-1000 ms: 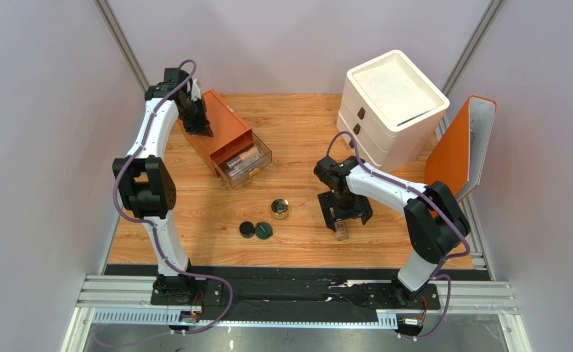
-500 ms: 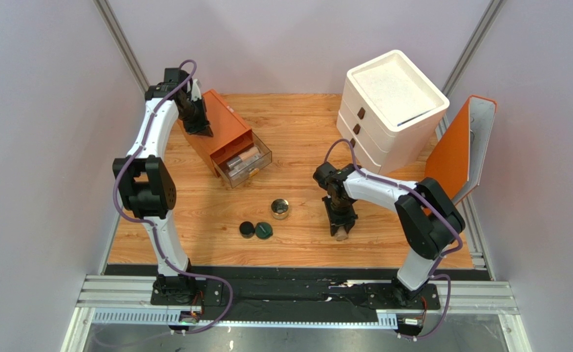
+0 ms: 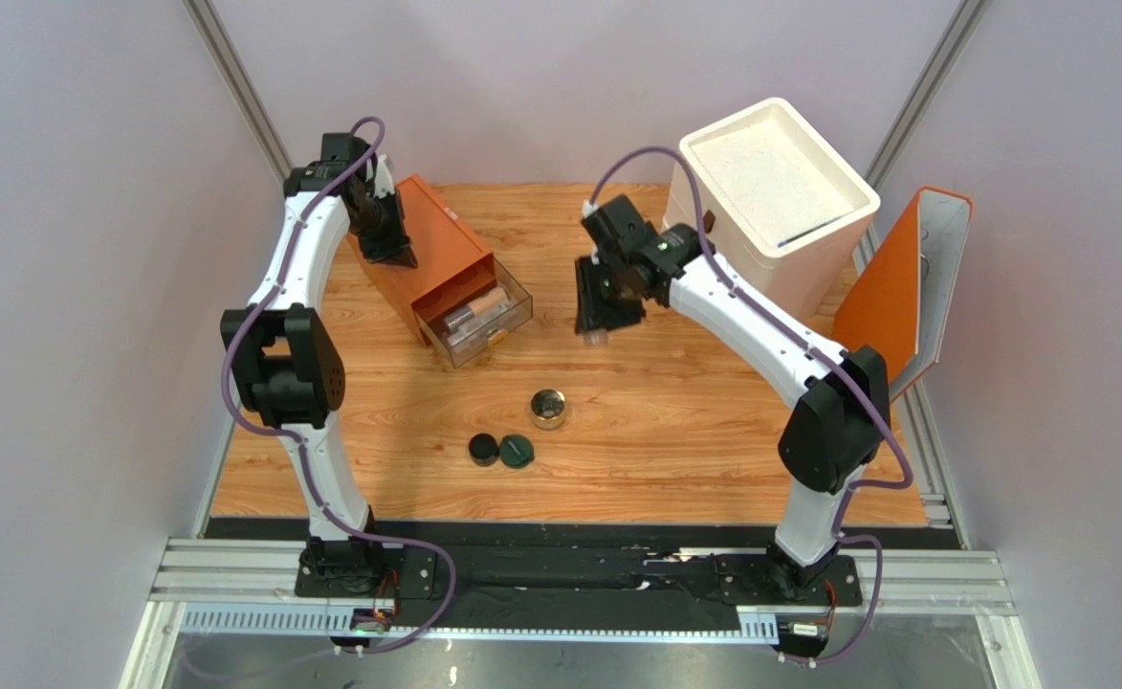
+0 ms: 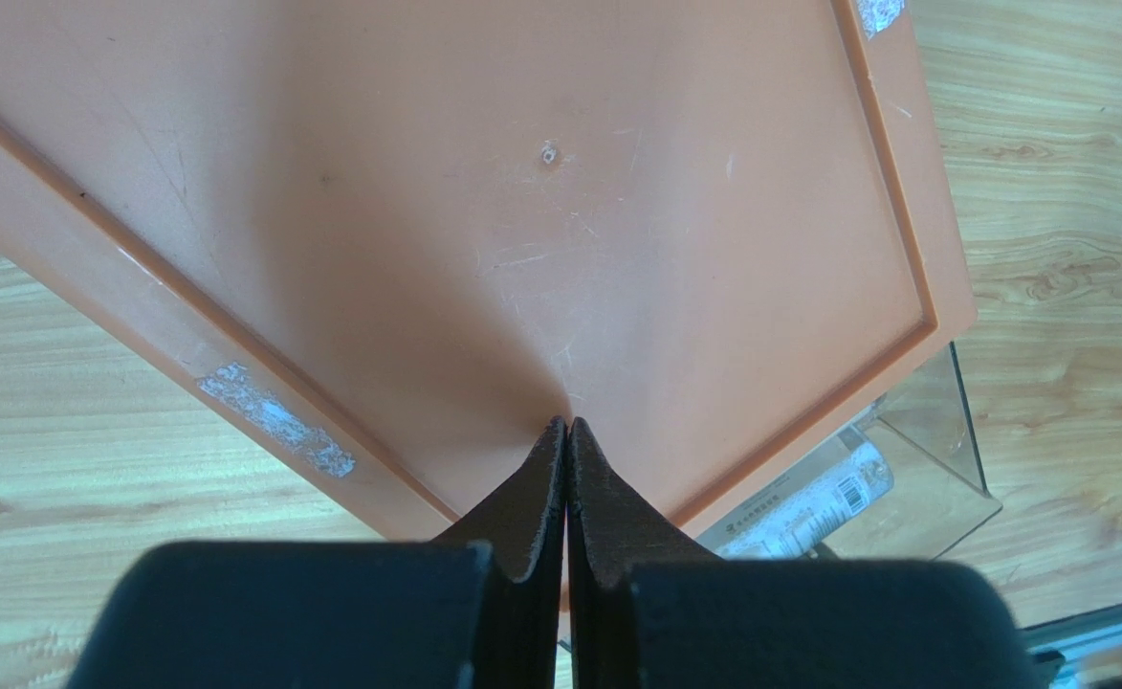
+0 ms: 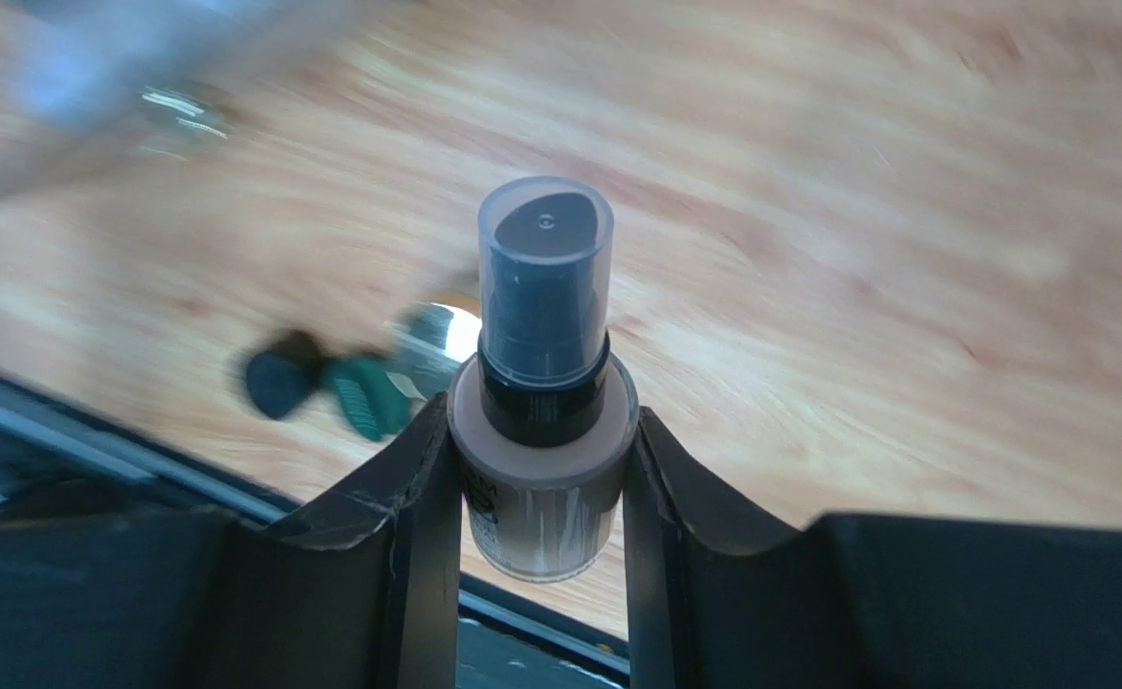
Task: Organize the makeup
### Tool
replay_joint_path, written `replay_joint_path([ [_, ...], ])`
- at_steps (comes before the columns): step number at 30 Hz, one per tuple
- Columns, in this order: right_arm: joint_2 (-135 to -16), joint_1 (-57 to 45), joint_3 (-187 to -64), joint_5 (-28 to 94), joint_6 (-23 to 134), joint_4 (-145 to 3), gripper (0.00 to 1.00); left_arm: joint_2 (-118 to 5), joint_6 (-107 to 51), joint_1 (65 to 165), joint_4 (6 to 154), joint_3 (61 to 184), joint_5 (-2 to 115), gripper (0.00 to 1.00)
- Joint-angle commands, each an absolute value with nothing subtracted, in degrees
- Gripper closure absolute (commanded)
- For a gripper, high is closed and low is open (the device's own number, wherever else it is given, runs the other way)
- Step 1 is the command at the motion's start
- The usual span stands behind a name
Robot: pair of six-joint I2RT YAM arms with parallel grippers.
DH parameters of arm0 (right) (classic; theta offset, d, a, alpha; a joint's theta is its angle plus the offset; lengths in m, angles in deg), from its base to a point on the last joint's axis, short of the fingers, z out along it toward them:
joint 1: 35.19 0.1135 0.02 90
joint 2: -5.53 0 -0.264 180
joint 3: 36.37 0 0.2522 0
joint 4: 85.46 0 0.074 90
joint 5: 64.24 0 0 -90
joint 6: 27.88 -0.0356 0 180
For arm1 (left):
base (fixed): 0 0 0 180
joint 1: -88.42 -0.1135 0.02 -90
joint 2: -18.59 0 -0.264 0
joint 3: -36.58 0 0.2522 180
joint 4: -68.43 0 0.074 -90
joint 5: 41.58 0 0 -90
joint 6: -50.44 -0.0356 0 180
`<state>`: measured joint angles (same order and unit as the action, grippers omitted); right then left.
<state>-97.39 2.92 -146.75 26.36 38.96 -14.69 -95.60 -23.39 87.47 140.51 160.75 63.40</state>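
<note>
One bottle (image 5: 543, 330), with a beige body, dark pump and clear cap, is upright in the right tool (image 3: 595, 319). The jaws are narrowed onto its body and hold it firmly. It hangs in the air above the middle of the counter (image 3: 696, 431), between the white unit (image 3: 768, 187) and the orange box (image 3: 437, 259).

Step in hand, as I read it: carrying this bottle to the open clear drawer (image 3: 483, 319) at the front of the box. At least one stowed bottle (image 4: 811, 503) already lies in there on its side.

The next move calls for travel left, then a descent over the drawer. The drawer looks shallow, so the bottle probably has to be tipped flat. It should go beside the stowed one, not on it, and be let go only once it is inside.

The left tool (image 4: 566, 438) is fully closed and empty, with its tips pressed on the box top, likely pinning the box down.

Not yet stowed: the jar (image 3: 549, 409), black compact (image 3: 485, 450) and green compact (image 3: 518, 451), all on the counter near the front. The compacts are just beside each other, and the jar is near them toward the back.

View differences:
- **Top:** the only view with the full layout and the gap from bottle to drawer. The grip itself is too small to read there.
- **Right wrist:** shows both fingers flat against the bottle's body. The background is motion-blurred, with the compacts and jar as smears.
- **Left wrist:** shows the closed tips against the scratched orange top and the label on the stowed bottle through the drawer wall.
</note>
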Motion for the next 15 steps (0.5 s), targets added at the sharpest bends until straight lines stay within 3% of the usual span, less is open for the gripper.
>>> replay_joint_path([
  [1, -102.91, 3.13, -159.53, 36.73, 34.88, -17.55, 1.0, -98.83, -25.14, 87.1, 144.42, 159.5, 61.6, 1.0],
  [8, -112.85, 3.39, -170.35, 47.71, 24.28, -28.16, 1.0, -99.18, -25.14, 87.18, 144.77, 160.55, 61.95, 1.0],
  [15, -121.11, 4.62, -178.08, 51.07, 14.5, -36.1, 1.0, -99.1, -24.88, 87.1, 144.33, 159.67, 63.1, 1.0],
])
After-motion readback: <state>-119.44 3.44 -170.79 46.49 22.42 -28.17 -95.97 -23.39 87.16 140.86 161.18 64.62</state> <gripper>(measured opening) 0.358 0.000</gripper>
